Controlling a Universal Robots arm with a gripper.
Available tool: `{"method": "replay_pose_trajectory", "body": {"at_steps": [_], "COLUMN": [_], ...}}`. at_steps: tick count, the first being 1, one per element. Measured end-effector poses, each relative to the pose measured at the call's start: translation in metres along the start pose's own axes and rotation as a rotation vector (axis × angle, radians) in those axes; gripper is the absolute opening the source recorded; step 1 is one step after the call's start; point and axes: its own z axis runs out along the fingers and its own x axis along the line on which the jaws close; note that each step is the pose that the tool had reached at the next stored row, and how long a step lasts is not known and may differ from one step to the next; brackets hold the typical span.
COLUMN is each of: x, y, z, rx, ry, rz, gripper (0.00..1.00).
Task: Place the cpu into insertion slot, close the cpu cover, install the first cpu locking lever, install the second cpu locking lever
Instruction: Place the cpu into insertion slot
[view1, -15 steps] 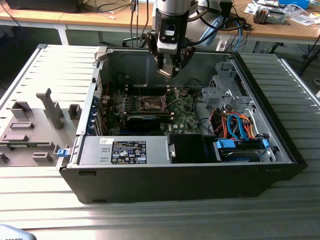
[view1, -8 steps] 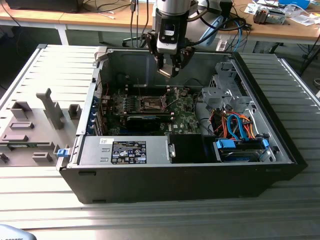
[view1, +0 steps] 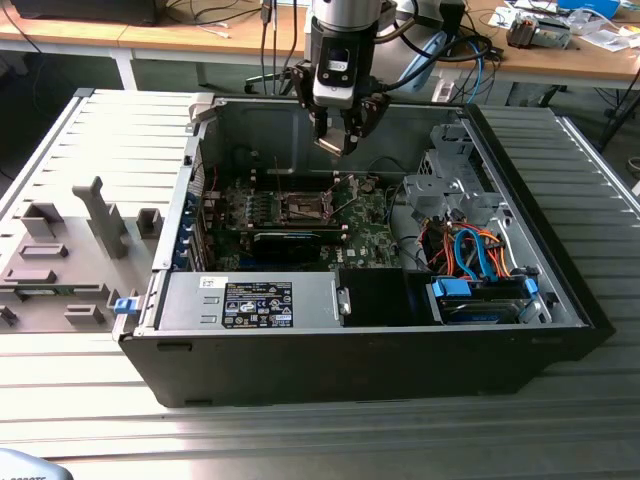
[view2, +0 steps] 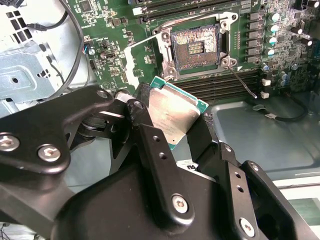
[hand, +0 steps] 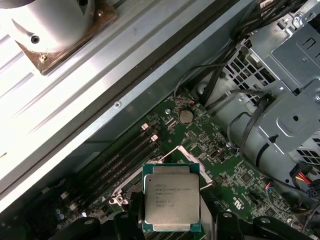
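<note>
My gripper (view1: 336, 138) hangs above the green motherboard (view1: 370, 235) inside the open computer case, shut on the cpu (view1: 330, 146). In both wrist views the cpu (view2: 172, 112) (hand: 171, 202) is a square chip with a silvery top and a green edge, clamped by two opposite sides between the black fingers (view2: 137, 112). The insertion slot (view2: 195, 46) (view1: 301, 208) lies bare below, its dark pin field showing inside a shiny metal rim. A thin locking lever (view2: 243, 81) sticks out from the slot's corner. The cpu cover (hand: 181, 153) looks swung up beside the slot.
The case walls (view1: 205, 150) rise around the board. A silver drive cage (view1: 448, 180) with orange and blue cables (view1: 478, 250) stands at the exterior view's right. A power supply (view1: 250, 302) lies along the case front. Black cables (hand: 250, 125) run near the cage.
</note>
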Motion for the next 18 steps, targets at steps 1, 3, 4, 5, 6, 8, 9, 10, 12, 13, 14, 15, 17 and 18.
{"method": "replay_pose_trajectory", "body": {"at_steps": [1,3,4,5,6,8,9,10,12,13,14,15,17,18], "x": [0.0000,0.0000,0.0000,0.0000,0.0000,0.0000,0.0000,0.0000,0.0000,0.0000,0.0000,0.0000,0.0000,0.0000], "y": [0.0000,0.0000,0.0000,0.0000,0.0000,0.0000,0.0000,0.0000,0.0000,0.0000,0.0000,0.0000,-0.0001,-0.0001], "z": [0.0000,0.0001,0.0001,0.0001,0.0001,0.0002,0.0002,0.0002,0.0003,0.0003,0.0003,0.0004,0.0005,0.0005], "rx": [0.0000,0.0000,-0.0001,-0.0001,-0.0002,-0.0001,-0.0002,-0.0002,-0.0002,-0.0003,-0.0003,-0.0003,-0.0004,-0.0005], "ry": [-0.0001,-0.0004,-0.0006,-0.0007,-0.0008,-0.0010,-0.0012,-0.0012,-0.0015,-0.0016,-0.0017,-0.0019,-0.0023,-0.0023], "rz": [0.001,0.005,0.006,0.008,0.009,0.012,0.013,0.014,0.017,0.018,0.019,0.022,0.025,0.027], "gripper": [0.54,0.54,0.54,0.54,0.54,0.54,0.54,0.54,0.54,0.54,0.54,0.54,0.54,0.54]}}
